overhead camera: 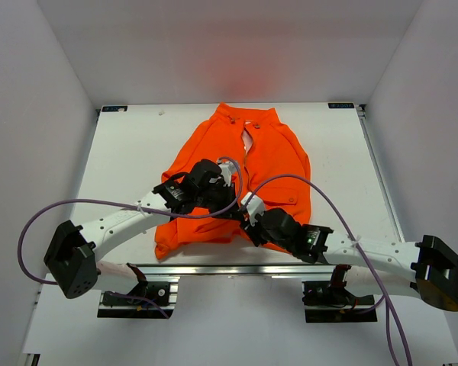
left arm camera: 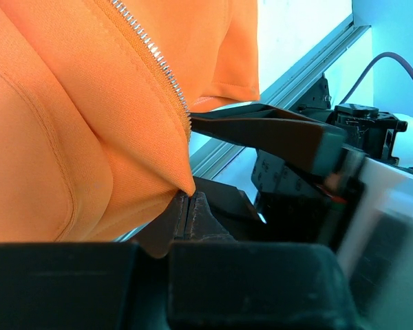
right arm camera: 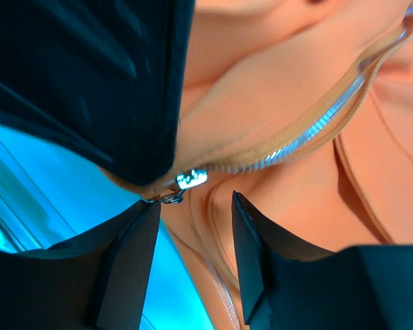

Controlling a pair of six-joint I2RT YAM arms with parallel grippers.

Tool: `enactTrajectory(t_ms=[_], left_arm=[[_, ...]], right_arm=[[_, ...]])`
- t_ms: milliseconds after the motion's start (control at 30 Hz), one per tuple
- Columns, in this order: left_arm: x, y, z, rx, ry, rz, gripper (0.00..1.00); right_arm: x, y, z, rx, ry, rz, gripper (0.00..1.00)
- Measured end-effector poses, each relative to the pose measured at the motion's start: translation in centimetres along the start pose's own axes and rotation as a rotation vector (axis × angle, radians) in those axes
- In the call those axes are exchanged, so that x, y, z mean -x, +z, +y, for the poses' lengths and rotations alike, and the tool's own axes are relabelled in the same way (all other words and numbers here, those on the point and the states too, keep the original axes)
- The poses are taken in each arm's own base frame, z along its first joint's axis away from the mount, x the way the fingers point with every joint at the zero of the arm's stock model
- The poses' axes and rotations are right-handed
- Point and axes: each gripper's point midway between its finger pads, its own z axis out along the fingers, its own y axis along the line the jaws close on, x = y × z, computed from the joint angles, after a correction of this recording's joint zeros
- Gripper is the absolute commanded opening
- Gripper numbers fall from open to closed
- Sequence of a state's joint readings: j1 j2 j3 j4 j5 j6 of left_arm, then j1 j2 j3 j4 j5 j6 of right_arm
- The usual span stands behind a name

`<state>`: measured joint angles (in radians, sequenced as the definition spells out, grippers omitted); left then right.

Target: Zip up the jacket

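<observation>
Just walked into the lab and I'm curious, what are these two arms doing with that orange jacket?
Both arms are working at the bottom hem of the orange jacket, which lies on the white table. The left claw is shut on the hem corner beside the zipper teeth, pinning it. The right claw is open, poised right at the metal zipper slider but not yet gripping it. The front gapes open near the collar.

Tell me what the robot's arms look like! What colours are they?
Both are white tubes with chunky black joints: the left arm and the right arm. A thin purple cable loops along each one. The left hand and the right hand are black, each with two flat, pointed fingers.
</observation>
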<state>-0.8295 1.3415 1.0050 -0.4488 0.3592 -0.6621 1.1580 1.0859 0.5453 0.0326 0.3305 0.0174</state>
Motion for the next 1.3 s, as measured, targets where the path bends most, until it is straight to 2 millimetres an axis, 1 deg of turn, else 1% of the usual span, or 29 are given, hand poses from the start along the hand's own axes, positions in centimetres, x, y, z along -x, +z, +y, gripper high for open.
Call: enactTrajectory(t_ms=[133,233,367,567,767,933,1100,1200,1300], left_arm=[[0.1,-0.1,-0.1,0.001,0.0,-0.002,0.0],[0.2,-0.1,-0.1,0.002,0.001,-0.005,0.0],[0.2,-0.1,-0.1,0.005,-0.001,-0.002,0.0],[0.1,-0.1,0.0,0.007,-0.003,0.0,0.0],[0.1,-0.1,0.0,0.008,-0.007,-0.001,0.0],[0.1,-0.1,0.0,0.011,-0.01,-0.002,0.0],[0.1,-0.1,0.1,0.015,-0.012,-0.003,0.0],[0.1,-0.1,0.1,0.016,-0.014,-0.004,0.0],[0.1,-0.1,0.1,0.016,-0.014,-0.004,0.0]], right_arm=[[-1.3,0.1,0.1,0.003,-0.003,0.016,0.54],[-1.7,0.2,0.3,0.012,-0.001,0.019,0.54],[-1.2,0.3,0.0,-0.011,0.024,-0.005,0.52],[0.0,0.1,-1.1,-0.073,0.069,-0.077,0.52],[1.3,-0.3,-1.2,-0.078,0.121,-0.14,0.52],[1.4,-0.2,-0.8,-0.057,0.131,-0.143,0.52],[0.6,-0.1,-0.1,-0.019,0.129,-0.127,0.52],[0.2,0.0,-0.2,-0.027,0.142,-0.122,0.49],[0.5,0.2,-0.4,-0.044,0.153,-0.135,0.46]])
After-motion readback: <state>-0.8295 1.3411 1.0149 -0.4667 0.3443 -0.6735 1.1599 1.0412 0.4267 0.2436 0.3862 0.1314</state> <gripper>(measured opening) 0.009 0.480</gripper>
